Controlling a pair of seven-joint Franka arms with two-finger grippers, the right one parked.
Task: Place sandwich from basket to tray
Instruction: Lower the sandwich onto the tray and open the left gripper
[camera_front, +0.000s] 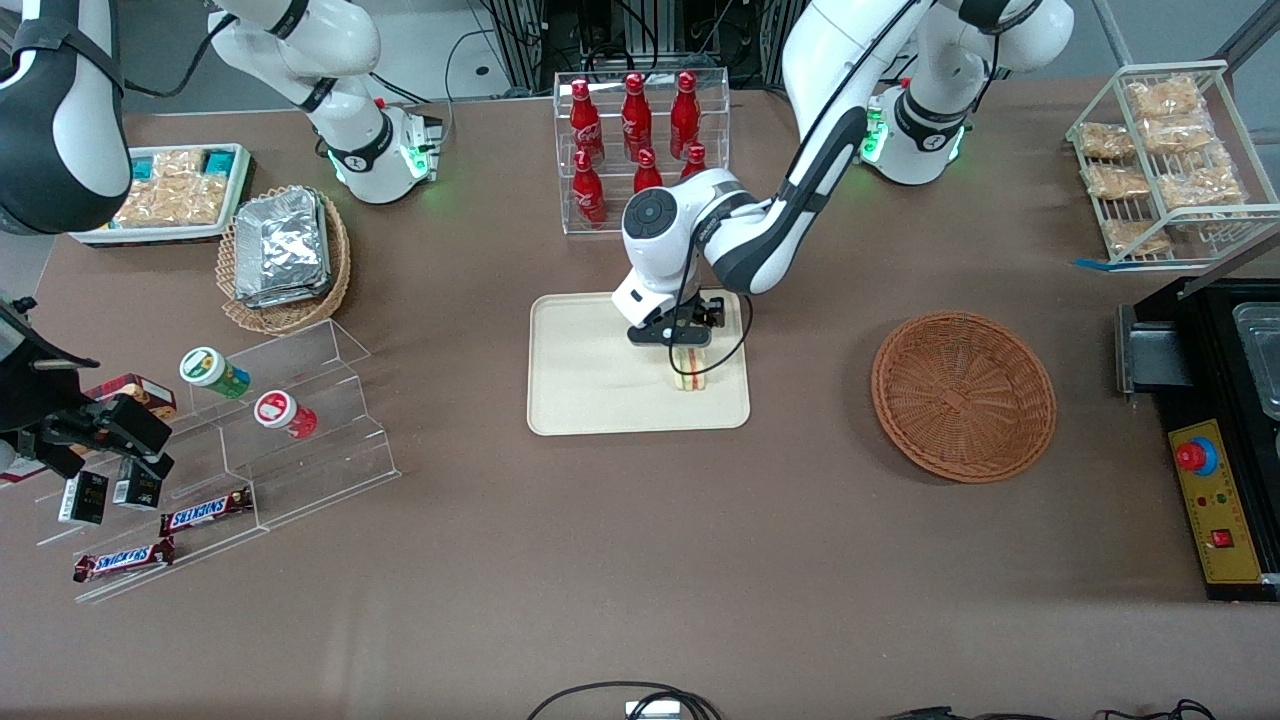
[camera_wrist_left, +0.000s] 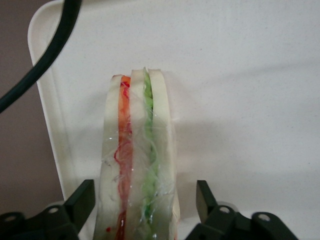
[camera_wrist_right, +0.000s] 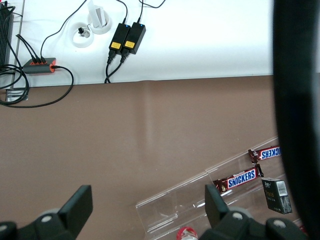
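Note:
The sandwich (camera_front: 688, 374), a plastic-wrapped white-bread wedge with orange-red and green filling, stands on edge on the cream tray (camera_front: 590, 372), near the tray's rim toward the working arm's end. My gripper (camera_front: 686, 352) is directly above it and open. In the left wrist view the sandwich (camera_wrist_left: 137, 165) sits between the two black fingertips (camera_wrist_left: 82, 200) with a gap on each side, and it rests on the tray (camera_wrist_left: 240, 100). The round reddish-brown basket (camera_front: 963, 395) lies on the table toward the working arm's end, with nothing in it.
A clear rack of red bottles (camera_front: 640, 140) stands farther from the camera than the tray. A tan basket of foil packets (camera_front: 285, 255) and a clear stepped shelf (camera_front: 300, 420) with snacks lie toward the parked arm's end. A black box (camera_front: 1220, 440) borders the working arm's end.

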